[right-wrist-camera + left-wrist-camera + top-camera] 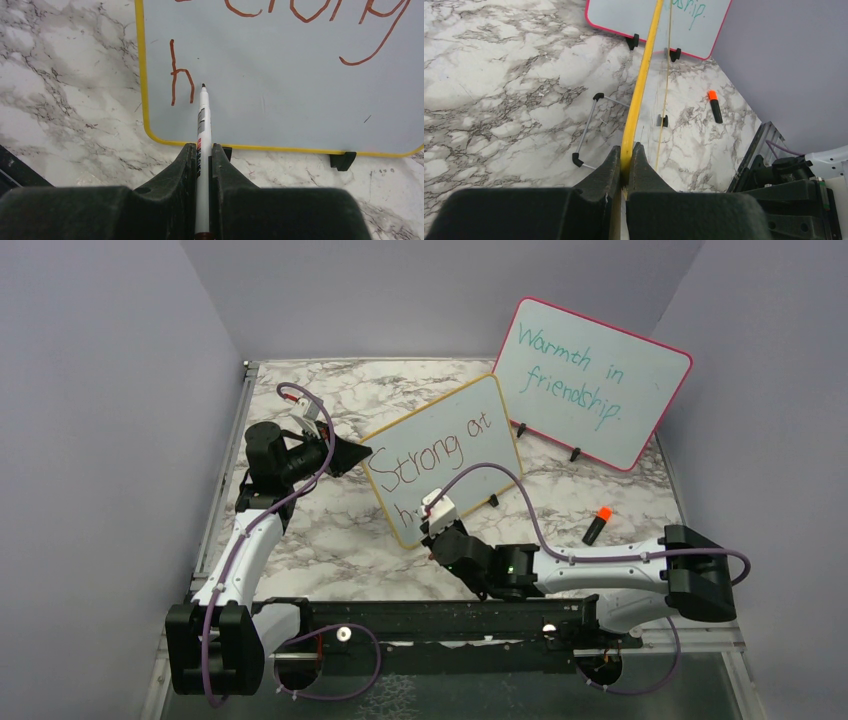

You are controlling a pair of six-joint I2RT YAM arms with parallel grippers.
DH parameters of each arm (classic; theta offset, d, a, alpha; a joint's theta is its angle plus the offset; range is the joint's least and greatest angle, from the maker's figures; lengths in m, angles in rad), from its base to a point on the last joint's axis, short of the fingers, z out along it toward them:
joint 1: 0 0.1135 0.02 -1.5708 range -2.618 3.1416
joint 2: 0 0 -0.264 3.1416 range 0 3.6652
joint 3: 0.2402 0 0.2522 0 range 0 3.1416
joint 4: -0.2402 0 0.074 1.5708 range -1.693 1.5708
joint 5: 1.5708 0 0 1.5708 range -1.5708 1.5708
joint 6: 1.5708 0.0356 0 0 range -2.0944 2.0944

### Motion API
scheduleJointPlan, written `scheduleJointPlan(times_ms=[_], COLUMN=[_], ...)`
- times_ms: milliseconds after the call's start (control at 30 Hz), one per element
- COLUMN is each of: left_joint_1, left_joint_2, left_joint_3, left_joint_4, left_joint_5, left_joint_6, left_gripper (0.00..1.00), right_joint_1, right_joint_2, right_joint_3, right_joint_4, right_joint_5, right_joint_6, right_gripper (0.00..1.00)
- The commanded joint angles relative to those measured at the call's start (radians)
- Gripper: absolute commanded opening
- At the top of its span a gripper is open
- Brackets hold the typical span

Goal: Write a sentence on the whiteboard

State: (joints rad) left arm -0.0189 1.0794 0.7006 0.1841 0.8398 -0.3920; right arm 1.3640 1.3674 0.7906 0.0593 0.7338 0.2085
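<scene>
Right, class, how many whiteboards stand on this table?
2. The yellow-framed whiteboard stands mid-table, its left edge clamped by the left gripper; the pink-framed board stands behind it, at the back right.

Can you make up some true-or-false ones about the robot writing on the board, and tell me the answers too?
1. The right gripper is holding a marker. True.
2. The sentence on the whiteboard is finished. False: it reads "Strong at", with only an "h" below.
3. The left gripper is shut on the whiteboard's yellow edge. True.
4. The orange-capped pen stands upright beside the left arm. False: it lies flat on the table, over on the right arm's side.
</scene>
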Motion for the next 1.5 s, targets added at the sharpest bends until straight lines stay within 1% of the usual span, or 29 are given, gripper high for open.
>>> scheduleJointPlan(times_ms=[0,267,1033,1167,1467], left_joint_1=[0.01,0.01,0.01,0.01,0.01], left_joint_2=[0.018,0.018,0.018,0.017,0.021], left_joint_3=[0.008,0.007,0.007,0.007,0.007], left_joint_4=[-0.066,-0.066,-0.067,-0.067,-0.068], left_joint_5=[-0.094,-0.093,-0.094,-0.093,-0.094], left_joint_6=[0.084,0.084,0.085,0.085,0.087], left_gripper=[0.0,0.0,0.0,0.0,0.0], right_joint_1=[-0.005,-0.012,-0.022,-0.022,-0.022], right_joint_2=[0.025,0.043,0.021,0.02,0.009], right_joint_3=[0.001,0.001,-0.008,-0.009,-0.023], right_joint_4=[0.045,0.036,-0.006,0.002,0.063], right_joint_5=[-0.012,-0.019,0.077,0.1,0.099], right_joint_6=[-0.003,0.006,0.032,0.034,0.003], right_gripper=[0.01,0.01,0.01,0.01,0.01])
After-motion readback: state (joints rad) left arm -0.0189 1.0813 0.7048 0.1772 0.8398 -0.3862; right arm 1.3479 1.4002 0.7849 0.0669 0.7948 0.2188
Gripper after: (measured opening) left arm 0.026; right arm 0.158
